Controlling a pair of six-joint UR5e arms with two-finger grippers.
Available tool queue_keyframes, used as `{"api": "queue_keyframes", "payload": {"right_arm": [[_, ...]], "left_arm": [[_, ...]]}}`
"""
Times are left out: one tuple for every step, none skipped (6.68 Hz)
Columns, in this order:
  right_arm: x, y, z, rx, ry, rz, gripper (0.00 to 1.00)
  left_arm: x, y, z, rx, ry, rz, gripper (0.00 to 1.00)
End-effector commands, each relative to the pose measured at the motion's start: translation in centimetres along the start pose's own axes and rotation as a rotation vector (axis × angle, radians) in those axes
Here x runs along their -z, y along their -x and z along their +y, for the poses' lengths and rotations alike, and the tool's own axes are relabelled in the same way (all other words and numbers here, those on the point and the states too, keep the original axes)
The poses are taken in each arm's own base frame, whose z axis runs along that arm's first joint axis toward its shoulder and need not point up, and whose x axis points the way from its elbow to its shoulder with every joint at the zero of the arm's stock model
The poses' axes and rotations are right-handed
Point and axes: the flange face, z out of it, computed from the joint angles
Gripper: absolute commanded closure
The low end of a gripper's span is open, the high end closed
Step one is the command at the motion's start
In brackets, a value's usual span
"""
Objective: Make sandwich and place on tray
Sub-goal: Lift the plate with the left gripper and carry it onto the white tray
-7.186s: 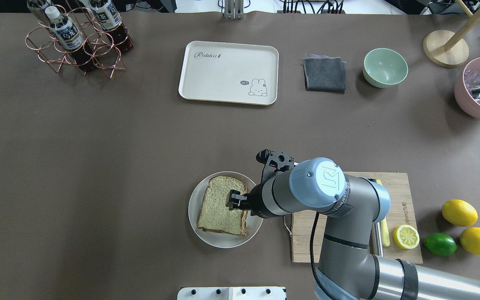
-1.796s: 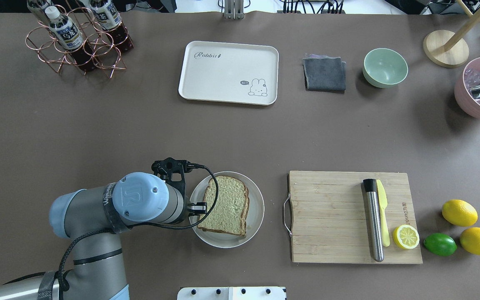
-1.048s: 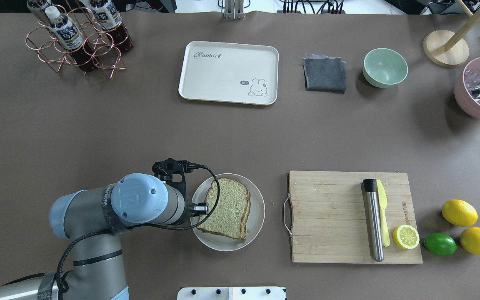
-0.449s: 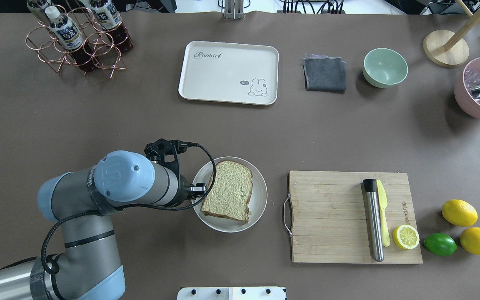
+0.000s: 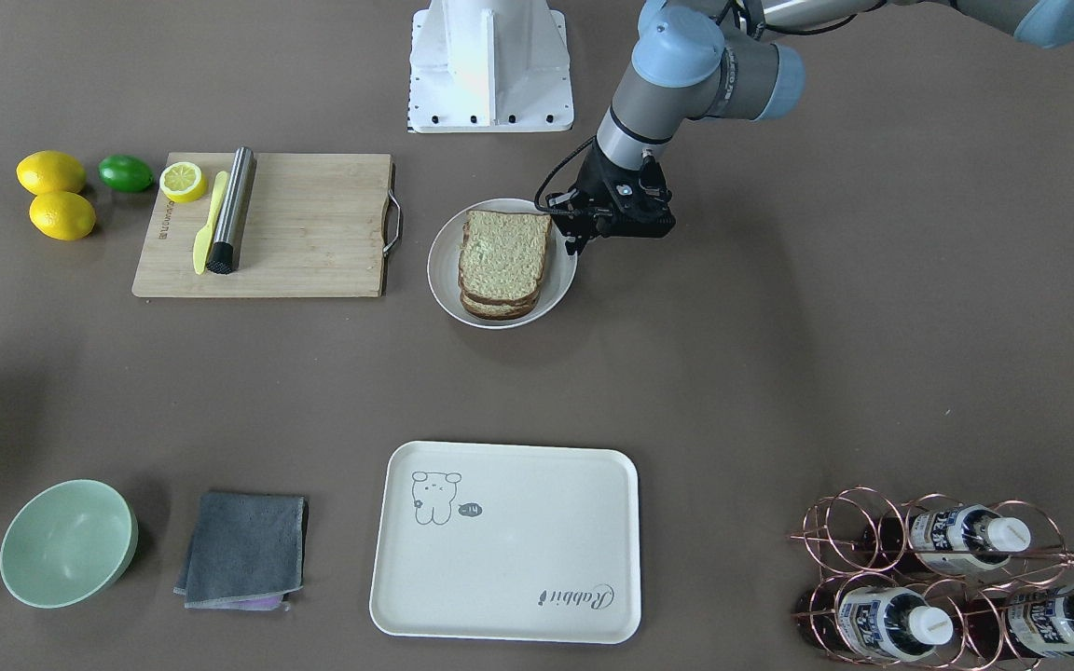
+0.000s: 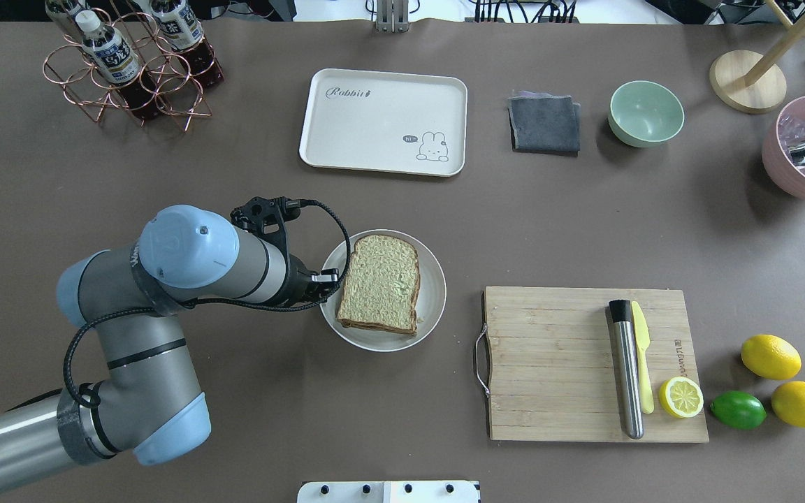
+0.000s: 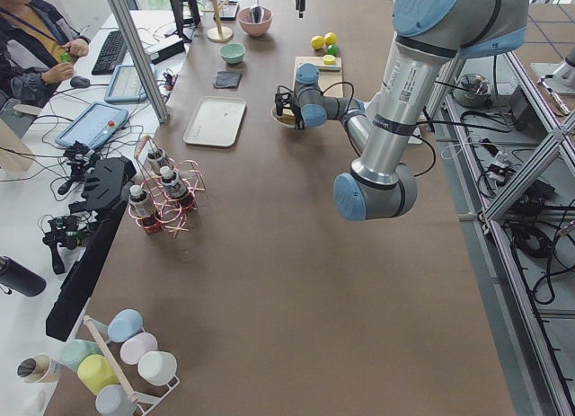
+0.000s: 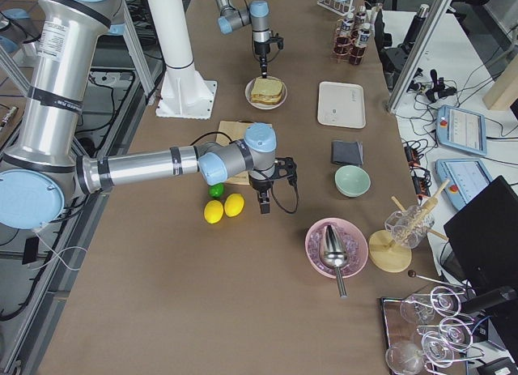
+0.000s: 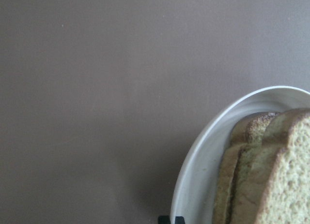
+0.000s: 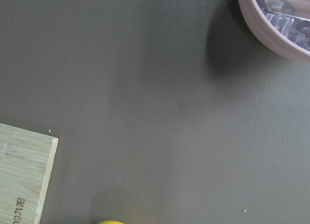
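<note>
The left hand (image 6: 331, 279) looks clenched on the rim of the round white plate (image 6: 434, 293), though the wrist hides most of the pinch. The sandwich (image 6: 380, 283) lies on that plate, just to the hand's right. The tray (image 6: 374, 119) sits well ahead of the hand, away from the robot and a little to the right, and the sandwich is not yet on it.

The step in hand seems to be carrying plate and sandwich to the tray. A plate held by one edge tends to droop on its far side. Grip firmly, travel low, level and slow over the counter (image 6: 584, 230) so the stack does not slide, and clear the tray's raised lip before lowering.

The right hand (image 8: 265, 198) hangs far off to the right, near the lemons; I cannot tell whether it is released or clenched.

Counted:
- one plate
- one tray
- at least two bread slices (image 5: 502, 256), no egg showing
- one cutting board (image 6: 549, 363)
- two whole lemons (image 6: 770, 356)
- one lemon half (image 6: 680, 397)
- one lime (image 6: 738, 409)
- three bottles (image 6: 105, 52)
</note>
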Motion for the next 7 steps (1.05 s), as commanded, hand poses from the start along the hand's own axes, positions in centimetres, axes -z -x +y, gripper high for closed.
{"api": "queue_keyframes", "payload": {"right_arm": [[0.1,0.2,0.2,0.005,0.0,-0.019,0.0],[0.3,0.4,-0.2,0.01,-0.007,-0.021,0.0],[0.4,0.7,-0.3,0.015,-0.01,-0.024,0.0],[0.4,0.7,-0.4,0.018,-0.012,-0.024,0.0],[0.5,0.8,-0.4,0.019,-0.014,-0.024,0.0],[0.5,0.9,-0.5,0.021,-0.016,-0.025,0.0],[0.6,1.0,-0.6,0.024,-0.019,-0.025,0.0]], "left_arm": [[-0.7,-1.5,-5.8,0.043,-0.006,0.004,1.0],[-0.4,-2.8,-10.0,0.07,-0.017,-0.001,1.0],[-0.5,-3.3,-14.6,0.085,-0.019,-0.019,1.0],[-0.6,-4.3,-17.6,0.095,-0.028,-0.032,1.0],[-1.5,-4.0,-20.6,0.098,-0.035,-0.026,1.0],[-3.0,-3.3,-22.8,0.087,-0.045,-0.011,1.0],[-3.3,-3.6,-25.0,0.046,-0.029,-0.031,1.0]]}}
